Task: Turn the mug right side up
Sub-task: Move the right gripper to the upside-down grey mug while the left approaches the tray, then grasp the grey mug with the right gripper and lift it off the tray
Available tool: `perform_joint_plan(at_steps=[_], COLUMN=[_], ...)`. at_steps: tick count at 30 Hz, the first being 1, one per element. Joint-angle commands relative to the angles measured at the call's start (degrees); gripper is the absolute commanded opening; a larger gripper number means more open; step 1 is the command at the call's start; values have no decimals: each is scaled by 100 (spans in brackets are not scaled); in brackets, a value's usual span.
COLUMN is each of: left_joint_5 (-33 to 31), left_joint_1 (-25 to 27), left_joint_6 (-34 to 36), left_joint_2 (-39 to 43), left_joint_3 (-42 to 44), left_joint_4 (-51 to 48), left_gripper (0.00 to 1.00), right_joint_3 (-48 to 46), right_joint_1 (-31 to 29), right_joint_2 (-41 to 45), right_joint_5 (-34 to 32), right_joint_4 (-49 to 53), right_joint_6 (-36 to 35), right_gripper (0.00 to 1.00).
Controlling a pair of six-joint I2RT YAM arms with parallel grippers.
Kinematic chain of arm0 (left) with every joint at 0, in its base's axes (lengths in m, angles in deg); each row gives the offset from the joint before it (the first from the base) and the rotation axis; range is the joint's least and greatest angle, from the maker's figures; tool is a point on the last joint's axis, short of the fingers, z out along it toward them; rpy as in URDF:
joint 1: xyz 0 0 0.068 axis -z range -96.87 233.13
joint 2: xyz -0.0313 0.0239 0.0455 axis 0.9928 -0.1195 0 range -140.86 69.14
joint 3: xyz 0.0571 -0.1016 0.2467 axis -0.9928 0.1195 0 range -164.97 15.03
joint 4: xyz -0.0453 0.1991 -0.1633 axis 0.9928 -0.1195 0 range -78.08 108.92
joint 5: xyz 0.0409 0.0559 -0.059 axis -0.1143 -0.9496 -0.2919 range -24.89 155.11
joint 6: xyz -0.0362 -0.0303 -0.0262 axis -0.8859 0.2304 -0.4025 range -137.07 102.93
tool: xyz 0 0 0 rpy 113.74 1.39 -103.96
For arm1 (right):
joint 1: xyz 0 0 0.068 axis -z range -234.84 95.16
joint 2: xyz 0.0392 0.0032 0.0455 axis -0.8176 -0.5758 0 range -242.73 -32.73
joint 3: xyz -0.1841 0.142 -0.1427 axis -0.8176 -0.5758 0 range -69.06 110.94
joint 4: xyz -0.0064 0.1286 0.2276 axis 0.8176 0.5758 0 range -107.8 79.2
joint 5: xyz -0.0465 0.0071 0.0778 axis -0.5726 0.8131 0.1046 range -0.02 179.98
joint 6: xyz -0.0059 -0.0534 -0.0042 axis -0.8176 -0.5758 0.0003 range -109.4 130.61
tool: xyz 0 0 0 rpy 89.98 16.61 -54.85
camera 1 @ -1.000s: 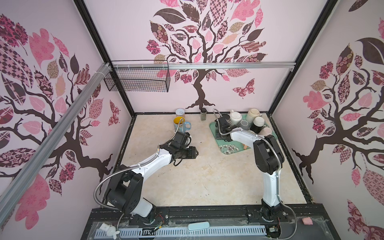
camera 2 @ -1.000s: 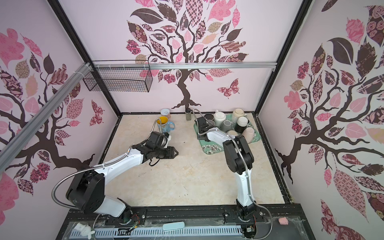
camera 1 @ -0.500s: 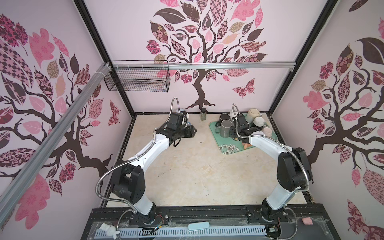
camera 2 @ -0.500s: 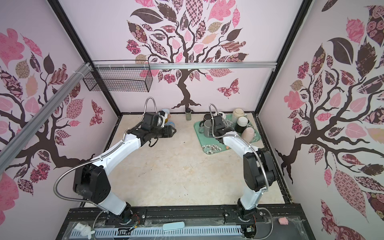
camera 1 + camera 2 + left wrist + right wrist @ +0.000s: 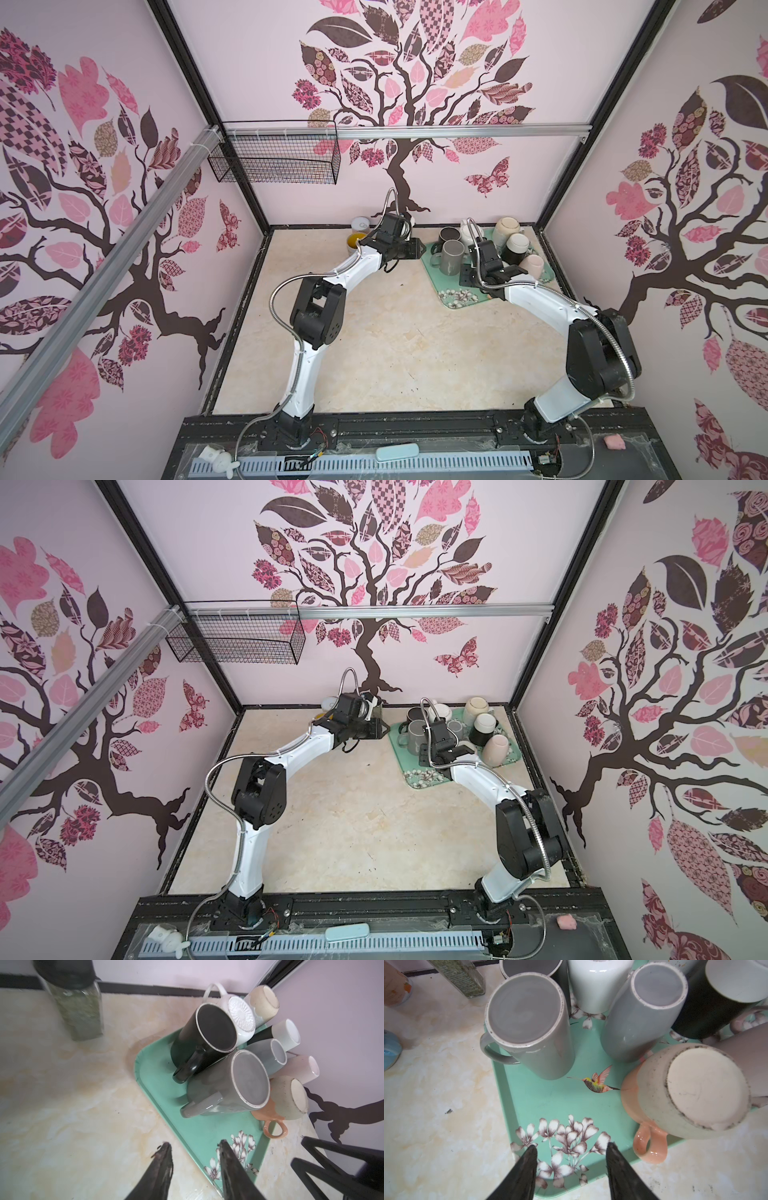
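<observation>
I see both arms arched forward with elbows raised, their forearms converging on the tray.

Left gripper: jaws parted, nothing between them. One fingertip is over the table, the other over the tray's rim.

Right gripper: jaws spread wide and empty, wrist pitched down, fingertips above the tray's flowered corner.

The grey mug stands upside down on the tray, just ahead of the right gripper and clear of it. It lies farther ahead of the left gripper, next to a black mug. A peach mug, also inverted, sits ahead of the right gripper, off to one side.
</observation>
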Motion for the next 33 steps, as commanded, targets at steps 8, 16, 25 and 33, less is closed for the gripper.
perform_joint_plan(at_steps=[8, 16, 25, 33], left_joint_5=[496, 710, 896, 774], left_joint_1=[-16, 308, 794, 1003], left_joint_6=[-502, -659, -929, -843], left_joint_2=[-1476, -1290, -176, 639], left_joint_3=[-2026, -1303, 796, 1645], left_joint_4=[107, 424, 1257, 1277], left_gripper=[2, 0, 0, 1], right_joint_3=[-245, -283, 9, 542], right_joint_1=[15, 38, 358, 346], right_joint_2=[580, 677, 299, -427], right_joint_5=[300, 110, 700, 920], right_joint_4=[240, 301, 213, 395], right_joint_6=[169, 113, 302, 308], right_gripper=[57, 62, 70, 72])
